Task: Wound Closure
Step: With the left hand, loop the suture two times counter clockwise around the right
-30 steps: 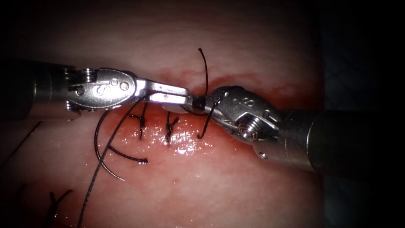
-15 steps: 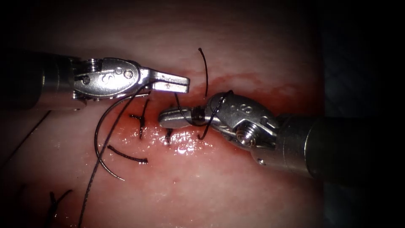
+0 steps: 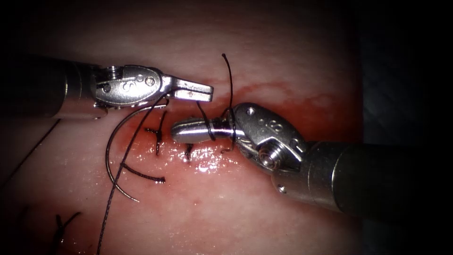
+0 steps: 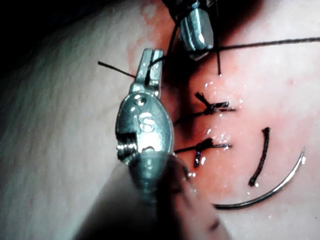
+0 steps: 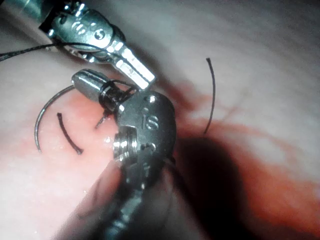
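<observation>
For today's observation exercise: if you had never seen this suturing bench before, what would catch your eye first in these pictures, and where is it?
First, the right tool, centre over the cut, jaws shut, with dark thread looped round them. Just above it sits the left tool, jaws shut on the thread. The curved needle lies free on the tissue at the left, held by neither tool, near two finished knots.

the lit field is fading into near-black surroundings [image 3: 406, 56] on every side in the endoscope view. darkness is covering the far right strip and is deepening along the upper and left borders. the light is falling strongest on the centre and is producing small bright glints on the wet surface there. a heavy shadow [image 5: 210, 170] is lying across part of the surface in the right wrist view. a dark unlit area [image 4: 35, 30] is bordering the lit surface in the left wrist view.
</observation>
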Action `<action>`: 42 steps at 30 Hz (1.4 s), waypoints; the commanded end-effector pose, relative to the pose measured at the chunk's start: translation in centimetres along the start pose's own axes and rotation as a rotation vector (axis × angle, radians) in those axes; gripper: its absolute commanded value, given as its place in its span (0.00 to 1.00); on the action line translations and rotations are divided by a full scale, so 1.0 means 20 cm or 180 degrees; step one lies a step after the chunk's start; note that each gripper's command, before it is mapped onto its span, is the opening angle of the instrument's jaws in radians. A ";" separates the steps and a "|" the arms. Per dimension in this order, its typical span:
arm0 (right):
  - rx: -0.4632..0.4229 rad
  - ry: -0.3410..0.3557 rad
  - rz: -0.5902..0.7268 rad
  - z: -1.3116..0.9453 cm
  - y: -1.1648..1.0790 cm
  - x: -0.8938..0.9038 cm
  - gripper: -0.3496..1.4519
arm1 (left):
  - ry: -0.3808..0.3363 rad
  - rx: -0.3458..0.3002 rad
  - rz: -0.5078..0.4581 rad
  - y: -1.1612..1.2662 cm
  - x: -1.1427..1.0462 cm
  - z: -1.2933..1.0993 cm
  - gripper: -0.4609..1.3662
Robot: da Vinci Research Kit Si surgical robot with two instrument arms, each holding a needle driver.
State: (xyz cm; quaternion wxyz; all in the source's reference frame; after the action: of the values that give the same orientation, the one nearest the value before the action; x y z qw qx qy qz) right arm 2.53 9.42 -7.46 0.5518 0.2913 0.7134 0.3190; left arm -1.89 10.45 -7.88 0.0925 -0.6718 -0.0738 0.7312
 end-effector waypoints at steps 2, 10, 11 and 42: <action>-0.0038 0.0140 0.0043 0.001 0.000 0.000 0.00 | 0.0014 -0.0002 0.0008 0.001 0.000 0.000 0.06; -0.0530 0.0469 0.0298 -0.001 0.007 0.000 0.00 | 0.0043 0.0061 0.0070 0.018 -0.001 0.000 0.06; -0.0616 0.0474 0.0330 -0.002 0.008 -0.001 0.00 | 0.0044 0.0096 0.0054 0.021 -0.001 -0.001 0.06; -0.2742 0.0218 0.0706 -0.010 0.005 0.000 0.59 | -0.0904 0.1259 0.0568 0.048 0.001 0.008 0.06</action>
State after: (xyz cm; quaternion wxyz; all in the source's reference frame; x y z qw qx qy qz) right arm 2.35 9.43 -7.34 0.5625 0.0990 0.4923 0.6568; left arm -2.08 9.52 -8.11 0.1475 -0.5321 0.1204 0.8250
